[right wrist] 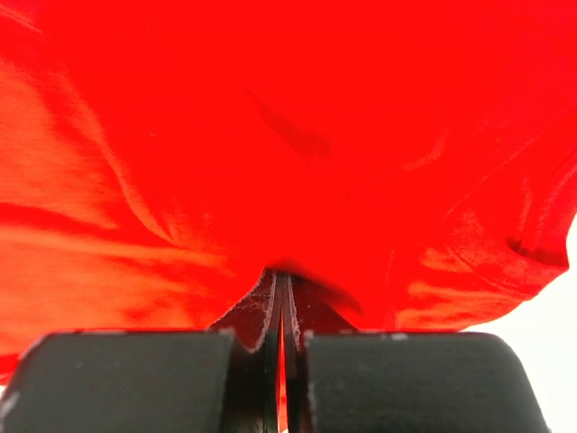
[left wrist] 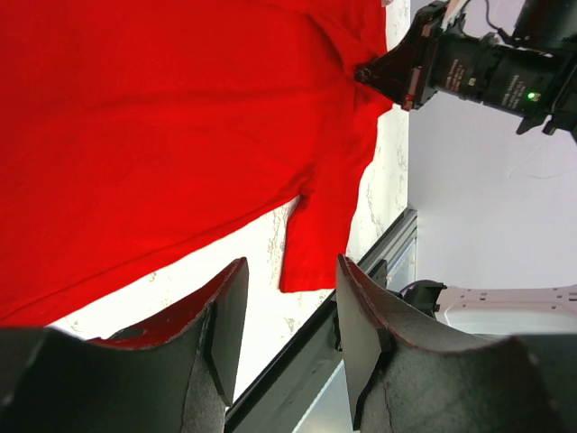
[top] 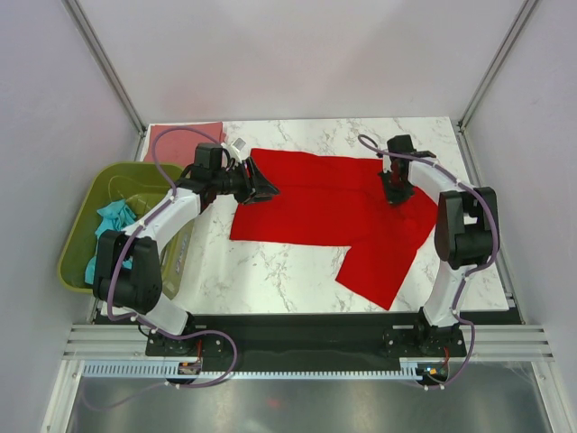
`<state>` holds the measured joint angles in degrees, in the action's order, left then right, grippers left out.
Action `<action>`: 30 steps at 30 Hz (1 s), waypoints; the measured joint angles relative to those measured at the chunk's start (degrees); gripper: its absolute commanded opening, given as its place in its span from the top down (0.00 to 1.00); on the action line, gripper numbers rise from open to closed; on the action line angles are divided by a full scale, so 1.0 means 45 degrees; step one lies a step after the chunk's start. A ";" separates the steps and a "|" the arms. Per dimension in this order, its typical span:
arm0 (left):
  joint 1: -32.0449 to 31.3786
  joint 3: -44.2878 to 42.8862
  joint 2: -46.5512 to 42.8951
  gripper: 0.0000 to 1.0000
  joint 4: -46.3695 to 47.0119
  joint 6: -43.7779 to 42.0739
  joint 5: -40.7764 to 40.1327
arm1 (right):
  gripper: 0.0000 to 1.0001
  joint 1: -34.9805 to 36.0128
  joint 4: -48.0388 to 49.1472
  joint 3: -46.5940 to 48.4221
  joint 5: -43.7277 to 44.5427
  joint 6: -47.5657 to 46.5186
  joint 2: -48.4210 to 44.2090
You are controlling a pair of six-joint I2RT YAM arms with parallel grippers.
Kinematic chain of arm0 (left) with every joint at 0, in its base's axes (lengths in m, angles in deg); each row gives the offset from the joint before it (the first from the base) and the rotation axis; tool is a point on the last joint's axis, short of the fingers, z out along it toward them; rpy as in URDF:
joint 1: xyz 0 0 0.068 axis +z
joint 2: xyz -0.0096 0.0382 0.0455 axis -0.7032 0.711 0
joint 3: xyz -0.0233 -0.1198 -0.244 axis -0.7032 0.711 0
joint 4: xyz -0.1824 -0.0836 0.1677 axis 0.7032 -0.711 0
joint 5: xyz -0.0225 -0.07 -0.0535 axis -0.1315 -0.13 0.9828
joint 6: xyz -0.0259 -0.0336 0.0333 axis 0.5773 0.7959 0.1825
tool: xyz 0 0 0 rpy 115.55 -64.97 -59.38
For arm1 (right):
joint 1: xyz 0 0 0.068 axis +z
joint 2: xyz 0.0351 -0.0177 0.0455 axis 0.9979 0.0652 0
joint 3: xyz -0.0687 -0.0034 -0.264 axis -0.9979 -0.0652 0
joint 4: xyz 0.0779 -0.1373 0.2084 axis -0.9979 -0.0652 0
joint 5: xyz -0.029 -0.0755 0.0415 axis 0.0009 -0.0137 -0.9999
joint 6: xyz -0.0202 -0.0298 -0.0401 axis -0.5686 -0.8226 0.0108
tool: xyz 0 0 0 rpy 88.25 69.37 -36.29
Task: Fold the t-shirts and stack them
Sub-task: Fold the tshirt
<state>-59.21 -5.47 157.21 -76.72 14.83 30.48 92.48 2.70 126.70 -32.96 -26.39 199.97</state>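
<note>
The step in hand seems to be the first fold of the red shirt (top: 315, 203), which lies spread flat in the middle of the table (top: 270, 271). To do it well, I think both ends should be lifted together and at equal height, so that the cloth does not twist. The right gripper (right wrist: 281, 293) already pinches a thin fold of red cloth, its fingers pressed together on it. The left gripper (left wrist: 288, 307) has its fingers (left wrist: 225, 316) spread with no cloth between them, so it should first close on the shirt's left edge. The left arm bends from its base toward the right, with its gripper raised above that edge. The right arm rises at the table's right side and points down onto the shirt's right part. The pink shirt (top: 185, 140) lies at the far left corner and the teal shirt (top: 113, 219) is in the basket (top: 77, 262)
</note>
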 measured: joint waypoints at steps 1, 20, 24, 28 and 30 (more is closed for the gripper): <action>0.0000 0.0000 0.0000 0.49 -0.0005 0.0000 0.0005 | 1.00 0.0000 -0.0209 0.0209 -0.0141 0.0175 0.0000; -0.1331 0.0481 0.0005 0.45 0.0087 0.0107 -0.0461 | 1.00 0.0427 -0.0685 -0.0457 -0.3657 0.4799 -0.0865; -0.2195 0.0607 0.0170 0.43 0.0491 0.0447 -0.0733 | 0.91 0.0427 0.0151 -0.1098 -0.4255 0.5916 -0.0865; -0.2778 0.0631 0.0763 0.43 0.1515 0.1093 -0.0850 | 0.67 0.0427 0.0583 -0.1297 -0.4595 0.6693 -0.0913; -0.3113 0.0607 0.1273 0.43 0.2064 0.1370 -0.0981 | 0.60 0.0427 0.0661 -0.1316 -0.4624 0.6887 -0.1117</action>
<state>-73.22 -2.74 162.94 -67.43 20.99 26.06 94.40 5.68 120.78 -53.77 4.60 194.94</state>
